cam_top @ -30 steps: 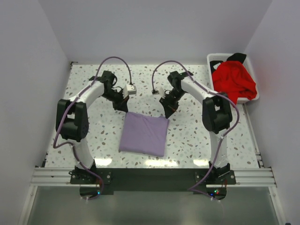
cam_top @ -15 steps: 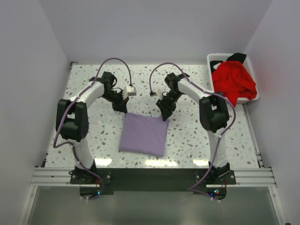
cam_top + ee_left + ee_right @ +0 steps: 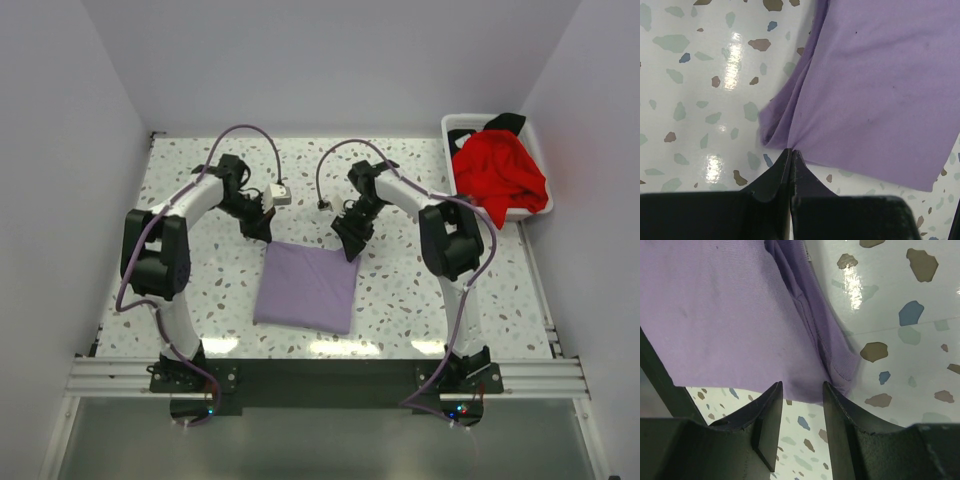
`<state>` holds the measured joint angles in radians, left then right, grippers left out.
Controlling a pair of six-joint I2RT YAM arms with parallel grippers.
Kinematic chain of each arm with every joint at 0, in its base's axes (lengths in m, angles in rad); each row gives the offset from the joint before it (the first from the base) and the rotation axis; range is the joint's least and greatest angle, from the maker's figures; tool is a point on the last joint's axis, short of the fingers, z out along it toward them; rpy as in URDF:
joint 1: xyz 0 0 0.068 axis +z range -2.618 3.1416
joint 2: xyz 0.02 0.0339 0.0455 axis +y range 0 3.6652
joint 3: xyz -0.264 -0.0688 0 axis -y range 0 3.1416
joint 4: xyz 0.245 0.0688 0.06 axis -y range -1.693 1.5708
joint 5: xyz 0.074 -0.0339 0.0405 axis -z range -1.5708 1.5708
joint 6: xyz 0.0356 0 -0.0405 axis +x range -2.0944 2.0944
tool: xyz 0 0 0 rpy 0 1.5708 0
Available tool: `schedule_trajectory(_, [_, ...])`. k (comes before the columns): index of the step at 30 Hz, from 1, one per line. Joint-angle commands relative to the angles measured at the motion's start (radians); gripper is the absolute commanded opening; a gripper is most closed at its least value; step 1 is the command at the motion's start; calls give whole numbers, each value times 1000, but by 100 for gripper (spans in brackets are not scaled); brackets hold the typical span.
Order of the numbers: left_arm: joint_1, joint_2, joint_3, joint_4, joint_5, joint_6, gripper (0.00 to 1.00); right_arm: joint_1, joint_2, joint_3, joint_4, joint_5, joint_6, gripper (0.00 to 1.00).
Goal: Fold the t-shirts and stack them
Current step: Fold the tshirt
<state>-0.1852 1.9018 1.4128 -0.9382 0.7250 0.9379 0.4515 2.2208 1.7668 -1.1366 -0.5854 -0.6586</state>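
Top view: a lavender-purple soft cloth t-shirt (image 3: 307,287), folded into a smooth rectangle, lies mid-way on the glossy speckled tabletop (image 3: 180,190), with bare surface on every side. A crumpled bright red t-shirt (image 3: 497,175) and a black t-shirt (image 3: 508,122) sit in a white plastic basket (image 3: 452,128) at the far right corner.

Left wrist view: the left hand (image 3: 790,151) has its fingers together, clamped on the shirt's puckered corner.

Right wrist view: the right hand (image 3: 801,387) has its fingers apart, straddling the stitched hem corner and gripping nothing.

Lavender tee (image 3: 306,286) folded flat; red tee (image 3: 498,175) crumpled beside black tee (image 3: 507,122)
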Motion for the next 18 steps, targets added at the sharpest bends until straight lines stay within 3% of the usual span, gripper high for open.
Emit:
schedule_trajectory(1, [9,5,18,15,16,22,0,3,-13,0,32,32,8,42])
schedule_trajectory(10, [9,5,15,13,16,27,0,3,-13,-9,38,56,13,41])
schedule_trajectory(13, [9,6,15,12,16,29,0,3,-18,-10,23,39,2,29])
schedule_trajectory(14, [10,6,17,13,14,30,0,3,-21,-10,12,30,-1,16])
schedule_trajectory(18, [10,0,26,19,1,16,0,1,-58,-7,-22,21,-10,1])
